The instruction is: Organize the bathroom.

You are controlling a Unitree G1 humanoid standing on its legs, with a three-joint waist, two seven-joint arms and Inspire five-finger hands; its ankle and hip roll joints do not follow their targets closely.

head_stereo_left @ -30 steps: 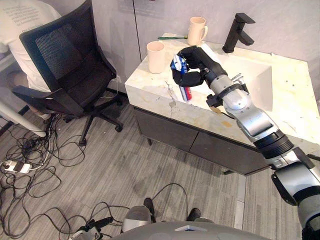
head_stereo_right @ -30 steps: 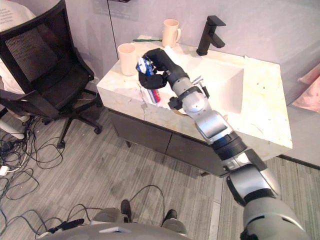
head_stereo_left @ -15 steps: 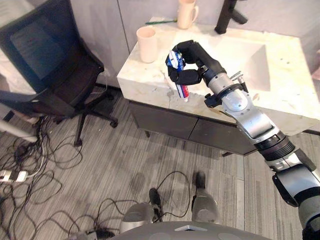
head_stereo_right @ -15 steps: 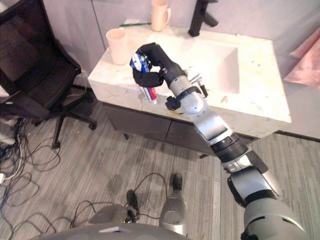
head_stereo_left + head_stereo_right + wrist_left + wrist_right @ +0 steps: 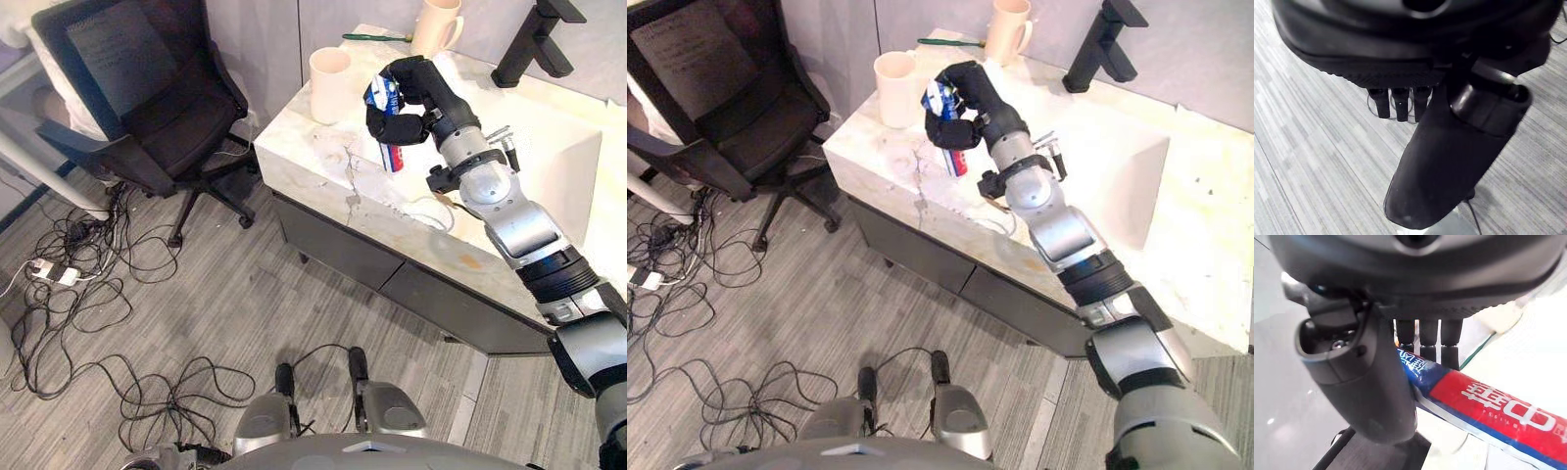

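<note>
1. Toothpaste tube (image 5: 388,125) is sitting in the right hand (image 5: 411,98), fingers and thumb curling round it, red end pointing down over the marble counter (image 5: 323,166), near its front-left corner.
2. Right wrist view: fingers (image 5: 1426,339) and thumb are pinching the blue-and-red tube (image 5: 1488,411) between them.
3. Left hand (image 5: 1444,161) is hanging over the grey plank floor (image 5: 1312,147), fingers (image 5: 1400,103) pointing straight down, relaxed, gripping nothing.
4. Cream cup (image 5: 331,85) is standing upright on the counter, just left of the held tube, apart from it.
5. Sink basin (image 5: 558,166) is lying to the right of the hand.
6. Further back: second cup (image 5: 437,25), this one with a handle, standing near the wall; green toothbrush (image 5: 375,37) lying flat just left of it.
7. Black tap (image 5: 534,44) is standing at the back edge of the basin.
8. Off to the left, black office chair (image 5: 137,98) is standing on the floor, cables (image 5: 88,294) trailing in front of it.
</note>
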